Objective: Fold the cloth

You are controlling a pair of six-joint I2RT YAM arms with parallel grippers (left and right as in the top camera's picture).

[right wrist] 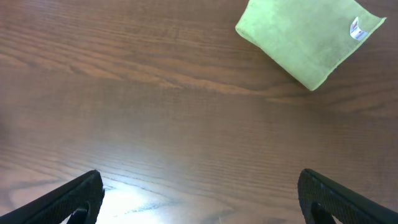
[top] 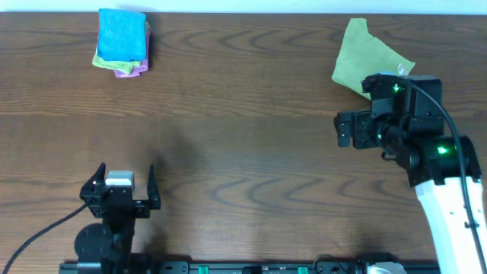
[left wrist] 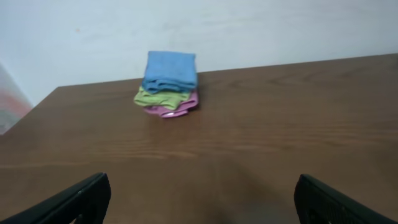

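Observation:
The sky-blue cloth (top: 122,33) lies folded on top of a small stack at the table's far left. It also shows in the left wrist view (left wrist: 171,70), far ahead of the fingers. My left gripper (top: 127,169) is open and empty near the front left edge, well short of the stack; its fingers (left wrist: 202,199) frame bare table. My right gripper (top: 346,131) is open and empty at the right side, its fingers (right wrist: 202,196) over bare wood. The cloth's white tag is not visible.
Under the blue cloth lie a lime-green cloth (left wrist: 158,97) and a purple cloth (left wrist: 173,110). Another lime-green cloth (top: 367,57) with a white tag lies at the far right, just beyond my right gripper; it also shows in the right wrist view (right wrist: 308,37). A pale wall stands behind the table.

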